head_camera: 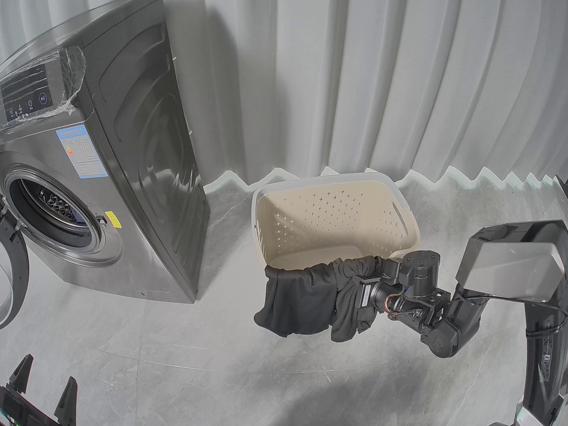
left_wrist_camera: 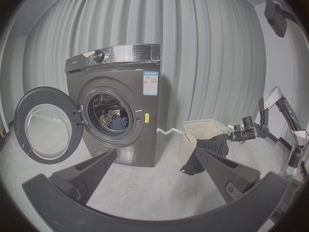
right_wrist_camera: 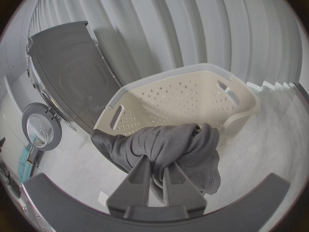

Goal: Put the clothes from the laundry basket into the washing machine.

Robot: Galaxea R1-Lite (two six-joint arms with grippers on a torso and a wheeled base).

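At the basket's near rim, in the head view, the right gripper (head_camera: 371, 296) was clamped on a dark garment (head_camera: 302, 300). The garment hung over the front edge of the laundry basket (head_camera: 331, 180), its bulk outside and its lower edge close to the floor (head_camera: 207, 356). The washing machine (head_camera: 136, 149) stood well apart, to the robot's left. The left gripper (head_camera: 44, 389) was held high, jaws apart, holding nothing.

From the left wrist view, the machine's door (left_wrist_camera: 45, 126) stood wide open and clothes (left_wrist_camera: 117, 121) already lay inside, leaving the opening unobstructed.

From the right wrist view, the jaws pinched one bunched fold, with loose cloth trailing on either side.

Judgement: the lift should rise enough to free the trailing cloth from the rim before swinging left, or the basket may drag or tip. Release should come deep inside the machine, so that nothing hangs out over the opening.
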